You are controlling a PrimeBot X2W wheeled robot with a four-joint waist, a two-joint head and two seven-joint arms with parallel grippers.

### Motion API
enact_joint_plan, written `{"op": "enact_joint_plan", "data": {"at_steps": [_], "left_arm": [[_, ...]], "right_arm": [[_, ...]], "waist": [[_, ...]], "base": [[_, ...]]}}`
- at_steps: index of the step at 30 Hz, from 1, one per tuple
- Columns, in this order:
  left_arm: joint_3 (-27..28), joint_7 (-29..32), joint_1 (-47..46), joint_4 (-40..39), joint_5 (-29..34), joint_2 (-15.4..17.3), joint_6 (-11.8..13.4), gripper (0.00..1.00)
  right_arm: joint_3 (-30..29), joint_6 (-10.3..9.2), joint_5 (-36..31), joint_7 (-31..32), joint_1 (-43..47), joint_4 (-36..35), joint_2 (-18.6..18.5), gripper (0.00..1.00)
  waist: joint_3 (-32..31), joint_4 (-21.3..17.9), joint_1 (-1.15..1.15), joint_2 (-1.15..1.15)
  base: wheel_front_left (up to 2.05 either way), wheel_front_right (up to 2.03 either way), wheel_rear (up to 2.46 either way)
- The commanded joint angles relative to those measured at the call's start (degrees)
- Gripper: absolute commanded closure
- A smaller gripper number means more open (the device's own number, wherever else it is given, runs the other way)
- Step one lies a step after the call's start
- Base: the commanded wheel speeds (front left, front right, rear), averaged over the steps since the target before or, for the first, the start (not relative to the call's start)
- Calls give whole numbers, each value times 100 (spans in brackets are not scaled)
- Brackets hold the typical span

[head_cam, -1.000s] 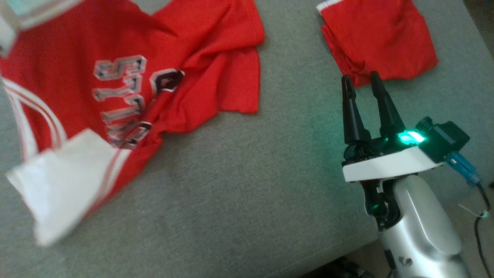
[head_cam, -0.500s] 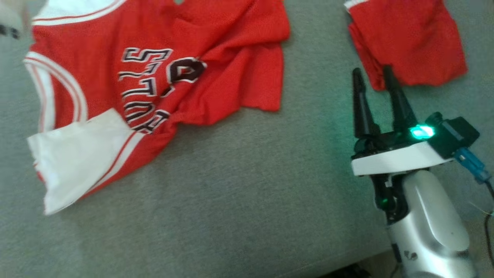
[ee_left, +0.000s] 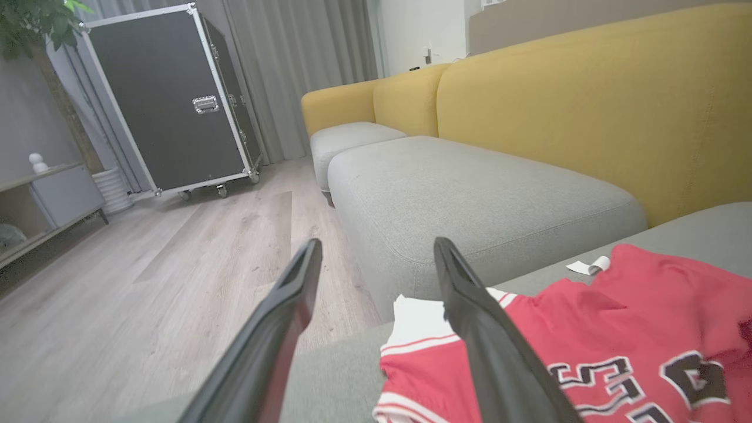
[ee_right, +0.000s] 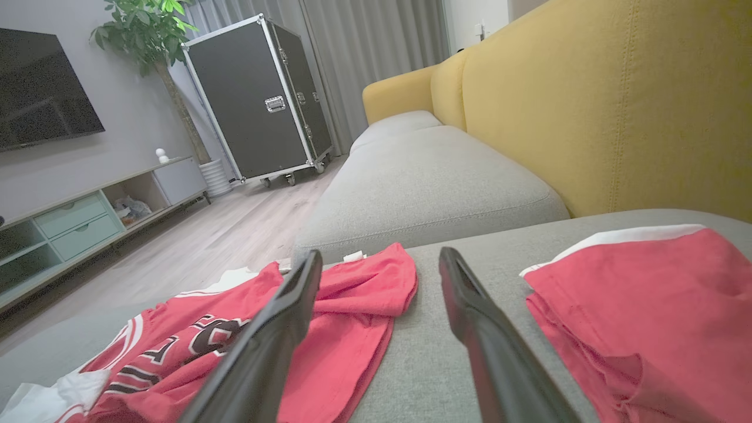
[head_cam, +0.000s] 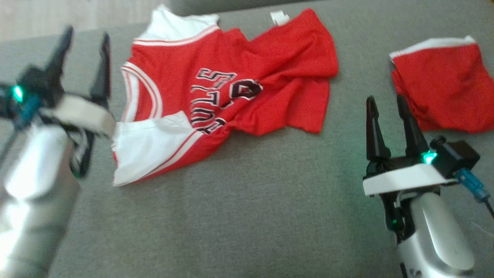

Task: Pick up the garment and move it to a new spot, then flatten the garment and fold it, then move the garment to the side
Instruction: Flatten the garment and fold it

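Lying loose on the grey seat [head_cam: 247, 216], toward its far left, the jersey [head_cam: 231, 88] is held by nothing. The left gripper [head_cam: 87, 34] is seen just left of it with its fingers spread wide and empty, and the right gripper [head_cam: 386, 99] is parked at the near right, likewise open with nothing between its fingers. The placing step may be judged as done, since the cloth is fully set down and let go. Flattening is not yet done: the right half is bunched into deep creases, the lettering [head_cam: 220, 100] is buckled, and a white panel [head_cam: 146, 146] is turned over at the near left corner. No fold has been made, and the move to the side is left as well. Counted: two grippers, both empty; two red pieces of cloth — the one jersey and one smaller piece [head_cam: 440, 96] with a white band, laid at the far right, well apart from the jersey; one small white tag [head_cam: 278, 17] at the jersey's far edge; one black case [ee_left: 170, 100] past the seat.
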Motion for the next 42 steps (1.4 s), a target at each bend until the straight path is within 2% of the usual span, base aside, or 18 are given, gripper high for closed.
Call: {"op": "enact_joint_plan", "data": {"at_steps": [1, 2, 5, 8, 13, 18, 22, 25, 30, 42], "left_arm": [[351, -52, 207, -456, -55, 154, 127, 0], [351, -52, 207, -456, -55, 154, 127, 0], [608, -53, 992, -1045, -100, 24, 324, 0], [838, -53, 1698, -1511, -135, -141, 419, 0], [1180, -54, 2645, -2197, 133, -471, 550, 0], [1498, -54, 3153, -2485, 310, -768, 521, 0], [1628, -54, 3137, -2355, 488, -750, 427, 0], [1581, 78, 2983, -1976, 523, -664, 363, 0], [1427, 552, 2561, -1352, 492, -532, 93, 0], [1193, 928, 1508, -173, 531, -348, -325, 0]], "right_arm": [[122, -4, -49, -62, 34, -138, -6, 0], [122, -4, -49, -62, 34, -138, -6, 0], [126, -4, -47, -62, 173, -106, -6, 0], [152, -4, -30, -62, 311, -85, -6, 0], [218, -4, -187, -62, 415, 35, -6, 0], [206, -4, -154, -62, 413, 54, -6, 0], [228, -4, -136, -62, 364, 2, -6, 0], [268, -4, -114, -62, 325, -43, -6, 0], [288, -4, -107, -62, 270, -46, -6, 0], [199, -4, -201, -62, 88, -193, -6, 0]], "waist": [[-317, 272, 1, 0], [-317, 272, 1, 0], [-462, 335, 1, 0], [-584, 372, 1, 0], [-718, 401, 1, 0], [-734, 418, 1, 0], [-633, 419, 1, 0], [-538, 378, 1, 0], [-344, 265, 1, 0], [219, 39, 1, 0]], "base": [[0, 0, 0], [0, 0, 0], [0, 0, 0], [0, 0, 0], [0, 0, 0], [0, 0, 0], [0, 0, 0], [0, 0, 0], [0, 0, 0], [0, 0, 0]]}}
